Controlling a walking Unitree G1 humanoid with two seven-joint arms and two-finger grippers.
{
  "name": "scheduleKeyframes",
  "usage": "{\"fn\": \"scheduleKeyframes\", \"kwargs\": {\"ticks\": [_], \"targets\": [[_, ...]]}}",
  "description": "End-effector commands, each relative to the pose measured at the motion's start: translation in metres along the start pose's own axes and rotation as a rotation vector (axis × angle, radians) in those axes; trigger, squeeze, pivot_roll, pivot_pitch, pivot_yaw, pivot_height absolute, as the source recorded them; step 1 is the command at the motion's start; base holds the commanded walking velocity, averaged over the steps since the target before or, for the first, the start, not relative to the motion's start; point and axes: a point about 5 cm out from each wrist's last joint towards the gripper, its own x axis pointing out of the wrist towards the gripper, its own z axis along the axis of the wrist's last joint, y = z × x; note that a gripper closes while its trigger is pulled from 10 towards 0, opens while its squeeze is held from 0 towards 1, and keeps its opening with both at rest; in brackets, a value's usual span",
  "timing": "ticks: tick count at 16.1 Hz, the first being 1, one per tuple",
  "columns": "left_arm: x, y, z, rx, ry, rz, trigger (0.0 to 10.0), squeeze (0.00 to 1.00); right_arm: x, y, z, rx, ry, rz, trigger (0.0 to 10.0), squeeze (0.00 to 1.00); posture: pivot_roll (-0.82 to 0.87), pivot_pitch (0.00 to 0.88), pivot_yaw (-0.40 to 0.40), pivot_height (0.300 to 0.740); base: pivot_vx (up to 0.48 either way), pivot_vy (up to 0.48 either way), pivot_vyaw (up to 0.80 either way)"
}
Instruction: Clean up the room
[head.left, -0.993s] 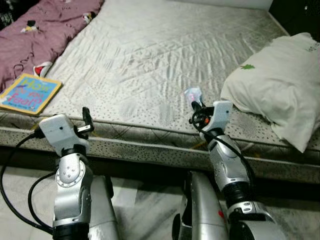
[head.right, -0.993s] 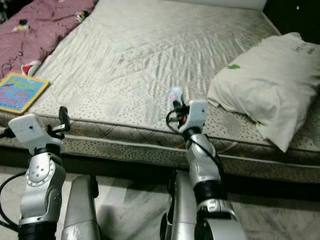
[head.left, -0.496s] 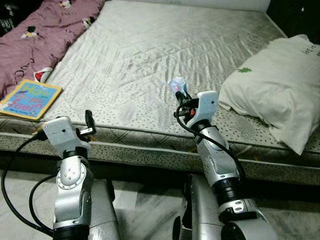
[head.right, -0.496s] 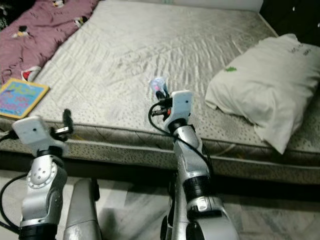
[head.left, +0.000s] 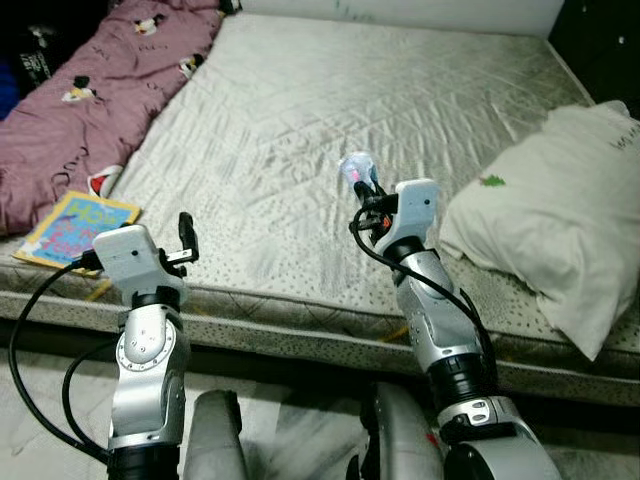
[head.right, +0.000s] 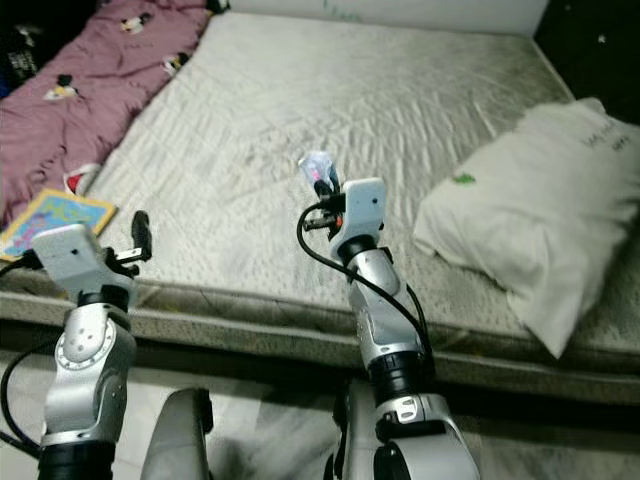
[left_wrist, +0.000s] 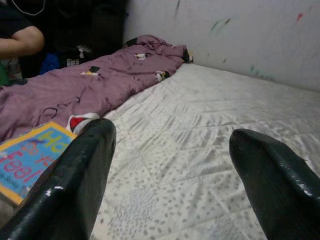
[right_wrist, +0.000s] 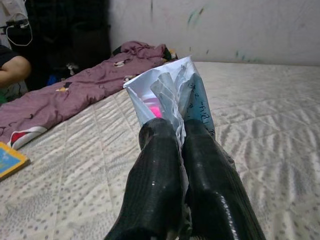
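Up and inward goes the right arm since a second ago — then its gripper hung at the bed's near edge just beside the pillow, now it sits well over the mattress (head.left: 330, 110) with the pillow farther off. The view has tilted too, so the far wall has come into sight.

Nearest first: the right gripper (right_wrist: 181, 132) has its jaws pressed together, clamped on a crumpled wrapper (right_wrist: 170, 92), whitish and translucent with a pink spot inside and some blue print. It sticks up beyond the jaw tips, clear of the bed. The head view shows the same scrap, wrapper (head.left: 356, 168), held above the quilted surface.

Over to the left gripper (head.left: 185, 235) — jaws wide apart, nothing between them, hovering at the near edge of the bed. Just outboard of those jaws lies a colourful picture book (head.left: 76, 228) on the mattress corner, and beyond it a bunched purple blanket (head.left: 95, 105) runs along the bed's far left side. Outboard of the right jaws, the white pillow (head.left: 560, 215) slumps over the near edge.

Beyond the blanket, in the left wrist view, a person's arm (left_wrist: 20, 41) shows in the dark corner.

As for progress, I'd call it early: one piece of litter is picked up but not yet binned, and the book, blanket and pillow all look untidied. No bin in sight, so I'd judge the carry-off comes next.
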Motion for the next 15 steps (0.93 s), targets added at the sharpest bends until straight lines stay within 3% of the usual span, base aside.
{"fn": "scheduleKeyframes", "kwargs": {"ticks": [1, 2, 7, 11, 15], "targets": [[0.0002, -0.0002, -0.0014, 0.024, 0.007, 0.004, 10.0, 0.00, 0.0022, 0.0007, 0.0043, -0.012, -0.004, 0.005, 10.0, 0.00, 0.10, 0.000, -0.042, 0.675, 0.000, 0.000, 0.00], [0.0019, 0.0059, -0.0050, 0.041, 0.016, 0.080, 10.0, 0.00, 0.0028, -0.0001, 0.0036, -0.019, 0.000, 0.003, 10.0, 0.00, 0.11, 0.000, -0.045, 0.694, 0.000, 0.000, 0.00], [0.0061, 0.0087, -0.0067, 0.032, 0.041, 0.113, 10.0, 0.00, 0.0027, -0.0022, 0.0003, -0.031, 0.019, -0.017, 10.0, 0.00, 0.10, 0.000, -0.039, 0.721, 0.000, 0.000, 0.00], [0.0075, -0.0001, -0.0040, 0.022, 0.013, 0.032, 10.0, 0.00, 0.0012, -0.0074, 0.0005, -0.077, 0.013, -0.045, 10.0, 0.00, 0.10, 0.000, -0.031, 0.736, 0.000, 0.000, 0.00], [0.0091, -0.0001, -0.0032, 0.004, 0.018, 0.034, 10.0, 0.00, 0.0031, -0.0087, 0.0005, -0.080, 0.018, -0.058, 10.0, 0.00, 0.10, 0.000, -0.030, 0.740, 0.000, 0.000, 0.00]]}}
